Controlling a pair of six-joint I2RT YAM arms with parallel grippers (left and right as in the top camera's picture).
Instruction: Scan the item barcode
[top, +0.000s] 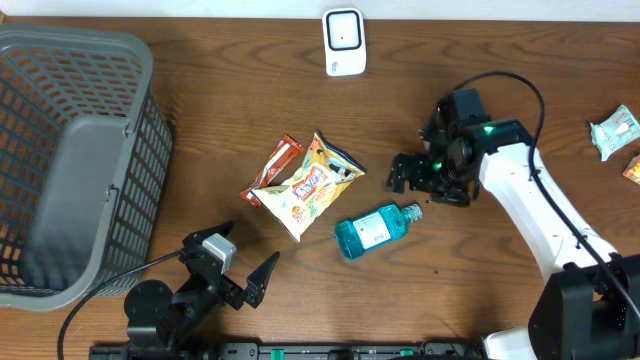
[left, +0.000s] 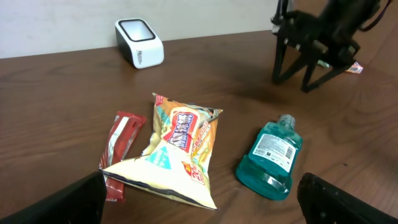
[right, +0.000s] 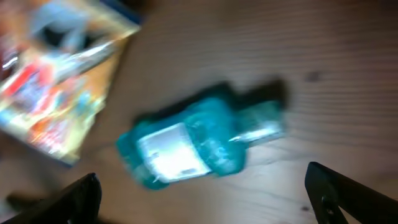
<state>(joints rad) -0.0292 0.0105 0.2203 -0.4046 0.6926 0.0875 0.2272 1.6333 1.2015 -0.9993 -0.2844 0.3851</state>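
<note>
The item, a teal mouthwash bottle (top: 375, 228) with a white label facing up, lies on its side on the wooden table. The white barcode scanner (top: 343, 42) stands at the table's far edge. My right gripper (top: 406, 182) hovers just above and behind the bottle's cap end, open and holding nothing. In the blurred right wrist view the bottle (right: 199, 140) lies free on the wood beyond the spread fingers (right: 348, 196). My left gripper (top: 240, 272) is open near the front edge; its view shows the bottle (left: 268, 157) and scanner (left: 139, 42) ahead.
A yellow chips bag (top: 305, 187) overlaps a red snack bar (top: 272, 168) just left of the bottle. A grey mesh basket (top: 140, 60) fills the left side. Two small packets (top: 615, 130) lie at the right edge.
</note>
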